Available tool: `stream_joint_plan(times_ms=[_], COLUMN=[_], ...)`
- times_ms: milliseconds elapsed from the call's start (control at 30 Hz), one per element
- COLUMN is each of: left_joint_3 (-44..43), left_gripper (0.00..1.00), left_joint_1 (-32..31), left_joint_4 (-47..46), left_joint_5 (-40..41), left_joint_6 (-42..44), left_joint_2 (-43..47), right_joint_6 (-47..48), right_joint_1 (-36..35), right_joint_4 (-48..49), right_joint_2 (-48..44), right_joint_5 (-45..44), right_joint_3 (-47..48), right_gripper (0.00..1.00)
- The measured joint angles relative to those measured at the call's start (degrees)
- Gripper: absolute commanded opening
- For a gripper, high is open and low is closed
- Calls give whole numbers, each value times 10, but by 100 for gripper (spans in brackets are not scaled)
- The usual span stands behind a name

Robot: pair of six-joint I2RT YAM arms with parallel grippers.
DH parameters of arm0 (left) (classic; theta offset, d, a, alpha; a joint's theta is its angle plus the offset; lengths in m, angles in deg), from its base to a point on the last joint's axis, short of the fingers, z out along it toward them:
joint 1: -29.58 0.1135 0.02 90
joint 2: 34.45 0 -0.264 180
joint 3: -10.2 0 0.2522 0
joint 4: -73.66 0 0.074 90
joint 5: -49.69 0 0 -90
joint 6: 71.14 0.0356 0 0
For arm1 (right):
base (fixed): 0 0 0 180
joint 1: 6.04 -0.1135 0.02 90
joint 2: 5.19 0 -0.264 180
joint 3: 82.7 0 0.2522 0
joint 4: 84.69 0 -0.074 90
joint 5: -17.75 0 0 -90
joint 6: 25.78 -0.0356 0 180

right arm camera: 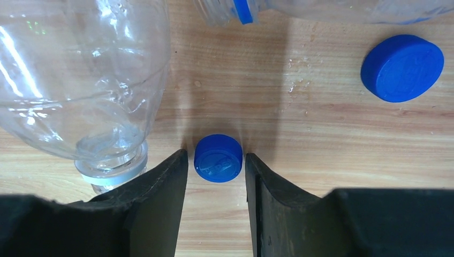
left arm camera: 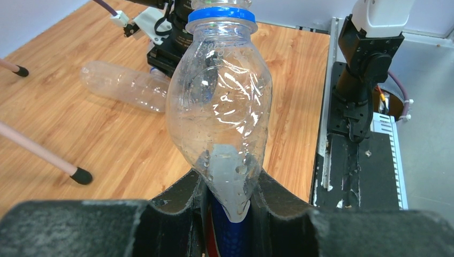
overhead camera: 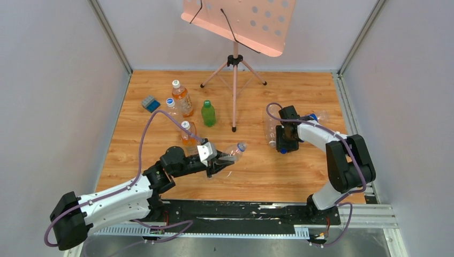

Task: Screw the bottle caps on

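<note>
As seen from above, the left gripper (overhead camera: 218, 163) clamps a clear bottle (overhead camera: 233, 150). Its wrist view shows the base pinched, the neck pointing away. The right gripper (right arm camera: 216, 157), narrowly parted, brackets a blue cap (right arm camera: 218, 159) lying on the worktop (right arm camera: 321, 128); closing off-centre could squirt it away.

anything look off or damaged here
Yes. The clear bottle held in the left fingers is dented and crumpled. Beside the right fingers, two uncapped bottles lie on their sides, and droplets speckle the wood between the loose blue caps.
</note>
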State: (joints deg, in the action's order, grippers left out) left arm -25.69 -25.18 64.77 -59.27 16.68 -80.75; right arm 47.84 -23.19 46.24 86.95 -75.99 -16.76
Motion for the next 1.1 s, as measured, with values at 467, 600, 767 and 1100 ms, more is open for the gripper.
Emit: stream_joint_plan(times_ms=[467,600,767,1100], left_joint_3=[0,0,0,0], left_gripper=[27,27,26,25], left_joint_1=[0,0,0,0], left_joint_4=[16,15,7,-32], left_joint_5=[1,7,9,-23], left_joint_6=[1,1,1,2], left_joint_2=[2,-1,-18,-40], right_joint_6=[11,30,72,218], right_joint_1=[-8,-16,-19,-20], right_joint_4=[-2,-20,-35,-75], right_joint_2=[0,-55,-182,-339], right_joint_5=[-2,23,110,403], right_joint_3=[7,3,16,80], right_gripper=[22,21,17,13])
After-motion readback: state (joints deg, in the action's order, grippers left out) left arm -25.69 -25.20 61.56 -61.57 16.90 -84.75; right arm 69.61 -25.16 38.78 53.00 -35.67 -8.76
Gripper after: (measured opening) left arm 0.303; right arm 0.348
